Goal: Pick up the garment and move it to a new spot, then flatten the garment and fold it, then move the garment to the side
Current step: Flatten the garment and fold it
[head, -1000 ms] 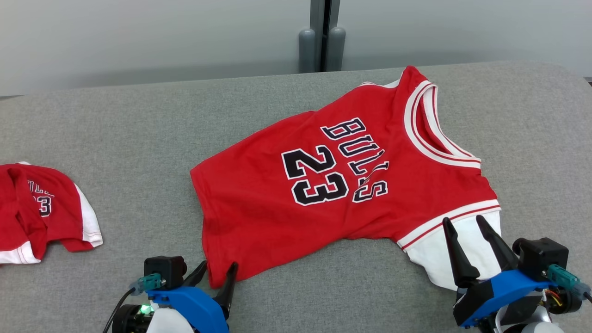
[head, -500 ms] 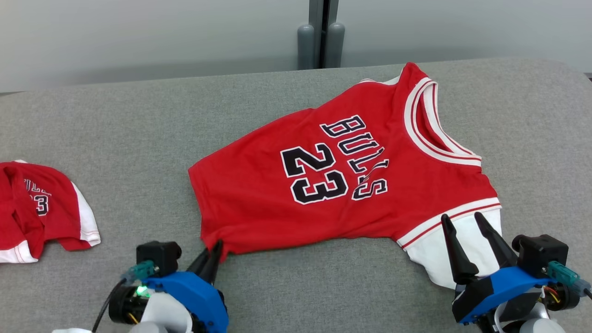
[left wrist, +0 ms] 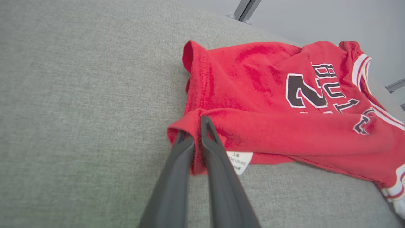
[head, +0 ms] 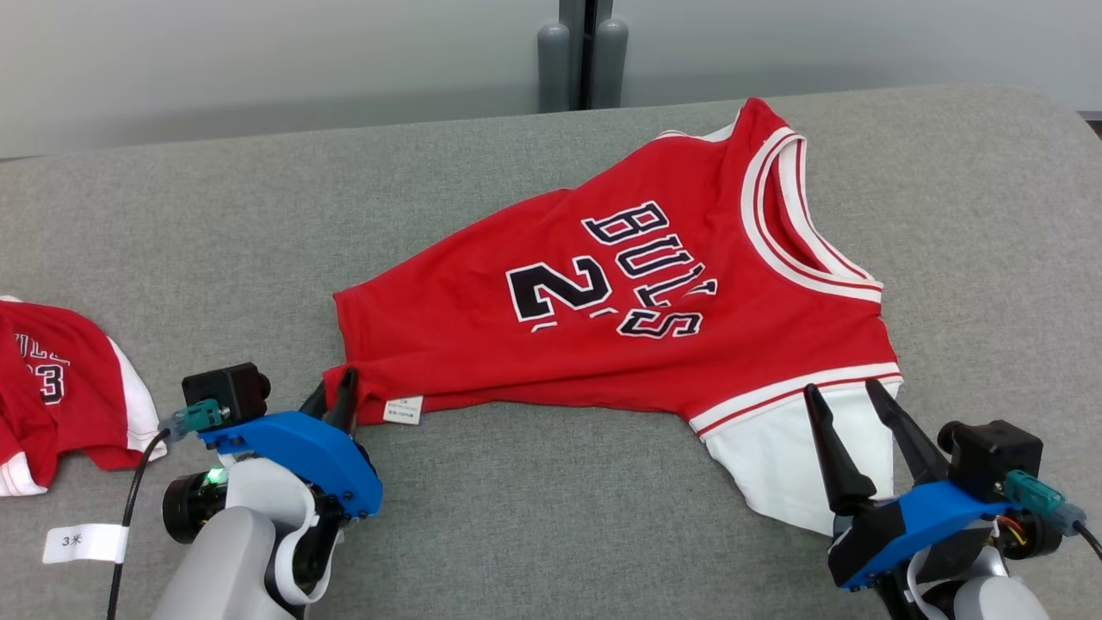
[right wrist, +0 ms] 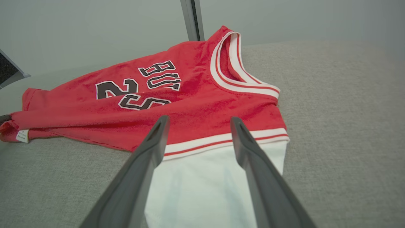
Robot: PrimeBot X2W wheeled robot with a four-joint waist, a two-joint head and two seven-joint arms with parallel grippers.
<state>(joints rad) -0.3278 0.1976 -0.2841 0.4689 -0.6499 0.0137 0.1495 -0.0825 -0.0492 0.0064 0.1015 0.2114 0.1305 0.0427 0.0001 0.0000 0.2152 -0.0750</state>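
The garment (head: 620, 301) is a red jersey with "BULLS 23" print and white sleeves, spread across the grey surface. My left gripper (head: 338, 389) is shut on its near-left hem corner (left wrist: 193, 126), lifted and folded over so the white care label (left wrist: 239, 161) shows. My right gripper (head: 848, 396) stands open above the white sleeve (right wrist: 208, 183) at the near right, one finger on each side over the cloth. The collar (right wrist: 234, 63) points toward the far right.
A second red and white jersey (head: 52, 387) lies crumpled at the left edge of the grey padded surface (head: 215, 241). Grey posts (head: 577, 60) stand beyond the far edge. A white tag marked "3米" (head: 82, 541) hangs on my left arm's cable.
My left gripper closed on the jersey's hem corner and pulled it up and inward, folding the near edge over part of the "23". The head camera also shifted a little.
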